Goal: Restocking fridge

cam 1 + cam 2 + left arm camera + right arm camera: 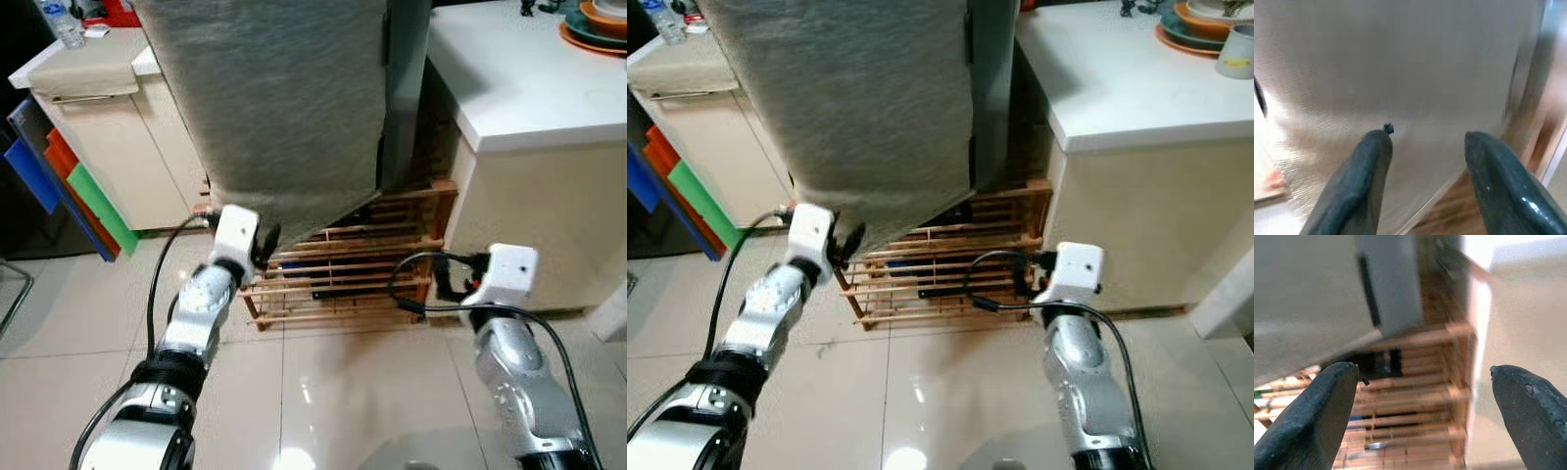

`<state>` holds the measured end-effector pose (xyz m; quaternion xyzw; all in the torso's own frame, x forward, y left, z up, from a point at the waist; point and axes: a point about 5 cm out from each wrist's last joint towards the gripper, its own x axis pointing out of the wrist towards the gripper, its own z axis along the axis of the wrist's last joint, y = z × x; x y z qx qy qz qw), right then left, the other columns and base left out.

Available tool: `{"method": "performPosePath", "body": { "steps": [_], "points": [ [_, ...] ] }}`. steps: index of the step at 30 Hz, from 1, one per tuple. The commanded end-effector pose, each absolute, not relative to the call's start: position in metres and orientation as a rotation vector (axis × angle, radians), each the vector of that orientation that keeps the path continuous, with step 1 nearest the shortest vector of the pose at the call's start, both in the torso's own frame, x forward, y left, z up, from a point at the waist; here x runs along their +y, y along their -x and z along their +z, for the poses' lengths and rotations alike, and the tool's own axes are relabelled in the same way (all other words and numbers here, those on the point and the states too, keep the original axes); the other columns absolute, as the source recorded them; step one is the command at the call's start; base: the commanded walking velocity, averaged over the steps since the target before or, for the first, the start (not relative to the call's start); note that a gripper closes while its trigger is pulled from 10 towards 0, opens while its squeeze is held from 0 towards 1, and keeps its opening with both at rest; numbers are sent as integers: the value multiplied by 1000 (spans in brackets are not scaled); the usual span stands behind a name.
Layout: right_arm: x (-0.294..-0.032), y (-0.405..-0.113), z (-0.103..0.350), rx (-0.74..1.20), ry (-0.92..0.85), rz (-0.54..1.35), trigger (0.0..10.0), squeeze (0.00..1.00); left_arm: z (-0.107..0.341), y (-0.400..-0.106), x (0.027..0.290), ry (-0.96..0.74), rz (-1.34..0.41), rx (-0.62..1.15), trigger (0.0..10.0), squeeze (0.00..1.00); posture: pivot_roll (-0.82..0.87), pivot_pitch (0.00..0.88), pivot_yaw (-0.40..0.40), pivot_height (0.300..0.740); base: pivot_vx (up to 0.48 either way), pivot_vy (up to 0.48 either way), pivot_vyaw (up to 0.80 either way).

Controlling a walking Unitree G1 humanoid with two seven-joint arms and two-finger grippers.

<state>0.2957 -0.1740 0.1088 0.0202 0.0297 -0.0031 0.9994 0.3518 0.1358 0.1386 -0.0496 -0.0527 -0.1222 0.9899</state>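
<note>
Straight ahead of the robot stands the grey fridge (pixel 284 108), its brushed door closed and its base resting on a slatted wooden pallet (pixel 343 279) on the glossy tiled floor (pixel 323 392). The left gripper (pixel 1425 142) is raised close to the lower part of the fridge door, its two black fingers spread apart with nothing between them; whether a fingertip touches the door is hard to say through the blur. The right gripper (pixel 1422 377) hangs lower, facing the pallet beside a white counter (pixel 529 88), fingers wide apart and empty. Stacked plates (pixel 1195 24) sit on that counter; a cream cabinet (pixel 108 147) stands to the left.
</note>
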Motion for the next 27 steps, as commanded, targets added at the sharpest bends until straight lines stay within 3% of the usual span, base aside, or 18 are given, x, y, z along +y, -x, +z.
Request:
{"method": "performPosePath", "body": {
  "steps": [1,18,22,27],
  "points": [
    [-166,-303,118,4,-38,39,10000,0,152,-351,146,170,-205,-158,10000,0,-107,0,85,740,409,251,0],
    [-146,-320,121,-61,-37,89,10000,0,164,-343,156,95,-148,-151,10000,0,-74,0,97,740,444,15,319],
    [-143,-321,126,-104,-30,99,10000,0,162,-346,156,-20,-136,-111,10000,0,-84,0,100,740,0,0,0],
    [-144,-323,127,-111,-29,96,10000,0,168,-344,153,-21,-165,-147,10000,0,-87,0,100,740,91,0,0]
  ]
}}
